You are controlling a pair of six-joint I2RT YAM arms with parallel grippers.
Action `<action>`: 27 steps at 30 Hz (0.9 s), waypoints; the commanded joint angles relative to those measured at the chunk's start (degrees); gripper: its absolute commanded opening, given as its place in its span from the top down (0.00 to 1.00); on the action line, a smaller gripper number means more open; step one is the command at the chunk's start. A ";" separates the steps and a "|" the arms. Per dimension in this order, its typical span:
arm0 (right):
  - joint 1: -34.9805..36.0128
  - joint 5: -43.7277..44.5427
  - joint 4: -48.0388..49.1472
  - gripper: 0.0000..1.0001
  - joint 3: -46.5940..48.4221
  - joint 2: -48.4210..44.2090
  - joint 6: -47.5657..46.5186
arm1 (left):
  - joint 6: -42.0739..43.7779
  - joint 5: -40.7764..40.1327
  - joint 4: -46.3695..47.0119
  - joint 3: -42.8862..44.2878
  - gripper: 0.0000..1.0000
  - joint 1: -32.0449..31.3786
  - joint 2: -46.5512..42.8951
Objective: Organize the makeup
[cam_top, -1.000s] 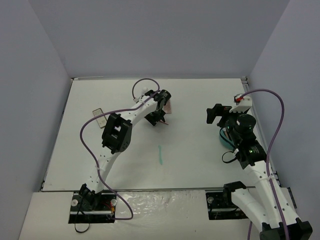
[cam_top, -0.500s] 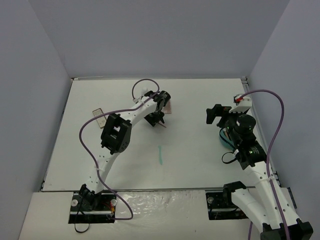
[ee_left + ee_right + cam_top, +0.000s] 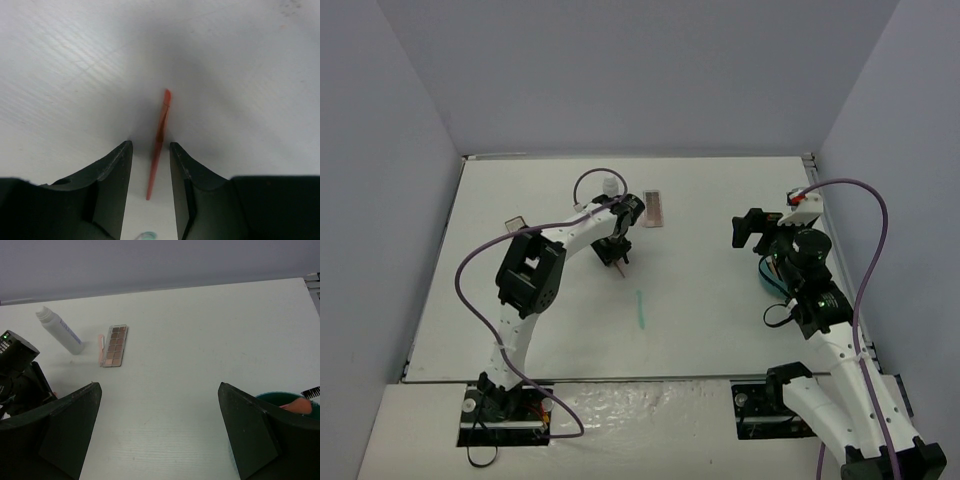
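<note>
My left gripper (image 3: 618, 252) is low over the table, left of the middle. Its jaws stand a little apart around a thin red-brown stick (image 3: 161, 130), and neither finger touches it. The stick's tip pokes out below the gripper in the top view (image 3: 622, 268). A whitish bottle (image 3: 611, 185) and a brown-pink palette (image 3: 654, 208) lie just behind it. A second palette (image 3: 516, 224) lies at the far left. A teal stick (image 3: 640, 309) lies in the middle. My right gripper (image 3: 748, 228) hangs wide open and empty.
The round teal tub (image 3: 775, 275) sits under my right arm and shows in the right wrist view (image 3: 280, 399) with brush ends in it. A pale pink stick (image 3: 100, 347) lies against the palette (image 3: 115, 345), next to the bottle (image 3: 60, 331).
My left gripper has moved left and towards the near edge, away from the palette, and the red-brown stick has gone with it. The palette now shows in full. My right arm has not moved.
</note>
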 commanded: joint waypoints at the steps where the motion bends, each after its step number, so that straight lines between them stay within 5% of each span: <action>1: 0.36 0.60 3.67 0.00 0.64 -0.04 -0.52 | 5.98 -0.39 3.16 -5.26 0.68 2.07 -5.94; 27: 0.28 0.60 3.32 0.00 0.99 0.68 -0.52 | 2.75 5.02 8.60 -19.04 0.71 0.37 -13.38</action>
